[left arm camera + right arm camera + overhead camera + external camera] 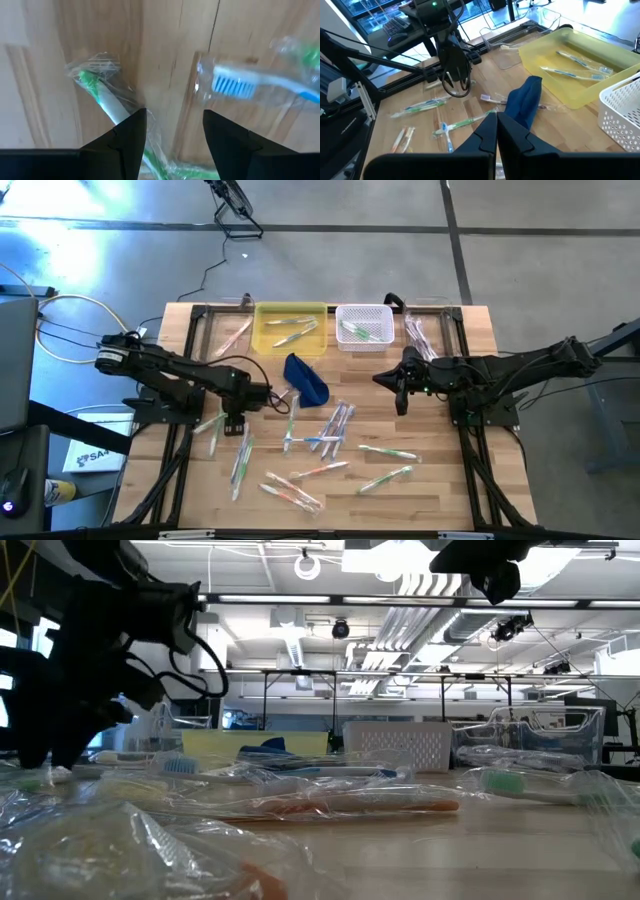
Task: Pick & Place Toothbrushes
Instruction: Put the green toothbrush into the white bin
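The left gripper point(172, 132) stands low over the table with its jaws about half open and nothing between them yet; one fingertip point(134, 125) touches the wrapper of a green toothbrush point(102, 97), and a blue toothbrush point(235, 86) lies just beyond the other.

To do this pick well, I judge the jaws should shift to straddle the green handle squarely, come down to the wood, then close across the handle rather than on loose wrap.

On the overhead clock face the left gripper point(236, 420) sits at about nine o'clock, the loose toothbrushes point(330, 435) around the centre and toward six. The yellow tray point(262, 340) and white basket point(364, 328) lie toward twelve.

The right gripper point(496, 131), at three o'clock, is closed and empty.
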Available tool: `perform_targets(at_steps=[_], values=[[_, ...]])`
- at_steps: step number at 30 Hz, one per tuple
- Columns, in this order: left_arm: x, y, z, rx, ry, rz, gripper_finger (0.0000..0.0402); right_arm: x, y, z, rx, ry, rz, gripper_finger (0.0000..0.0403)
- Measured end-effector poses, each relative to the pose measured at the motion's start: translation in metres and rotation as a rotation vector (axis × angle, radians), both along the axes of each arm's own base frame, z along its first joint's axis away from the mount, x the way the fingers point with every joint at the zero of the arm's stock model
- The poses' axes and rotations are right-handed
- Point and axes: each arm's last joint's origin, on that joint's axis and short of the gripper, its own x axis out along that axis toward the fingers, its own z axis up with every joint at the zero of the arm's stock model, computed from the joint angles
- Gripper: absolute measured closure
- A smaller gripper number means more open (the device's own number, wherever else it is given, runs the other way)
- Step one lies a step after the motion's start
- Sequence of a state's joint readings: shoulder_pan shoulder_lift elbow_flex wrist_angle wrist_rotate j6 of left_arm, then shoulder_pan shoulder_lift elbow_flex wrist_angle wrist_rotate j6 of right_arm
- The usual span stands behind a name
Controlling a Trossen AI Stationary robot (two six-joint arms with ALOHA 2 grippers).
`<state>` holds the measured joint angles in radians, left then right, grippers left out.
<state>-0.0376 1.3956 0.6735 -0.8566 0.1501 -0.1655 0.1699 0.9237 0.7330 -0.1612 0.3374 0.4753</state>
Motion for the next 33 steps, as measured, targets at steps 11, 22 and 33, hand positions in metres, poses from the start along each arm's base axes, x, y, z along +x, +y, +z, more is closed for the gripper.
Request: perform_targets(at_steps=[11, 22, 33], values=[[0.017, -0.003, 0.002, -0.087, -0.157, 0.105, 0.0210, 0.000, 0.000, 0.000, 0.001, 0.000, 0.000, 0.0398], [0.045, -0.004, 0.039, -0.100, -0.299, 0.104, 0.0210, 0.000, 0.000, 0.000, 0.000, 0.000, 0.001, 0.0398], [0.035, 0.011, 0.068, 0.066, -0.112, 0.011, 0.0210, 0.000, 0.001, 0.000, 0.035, -0.003, 0.018, 0.0398]])
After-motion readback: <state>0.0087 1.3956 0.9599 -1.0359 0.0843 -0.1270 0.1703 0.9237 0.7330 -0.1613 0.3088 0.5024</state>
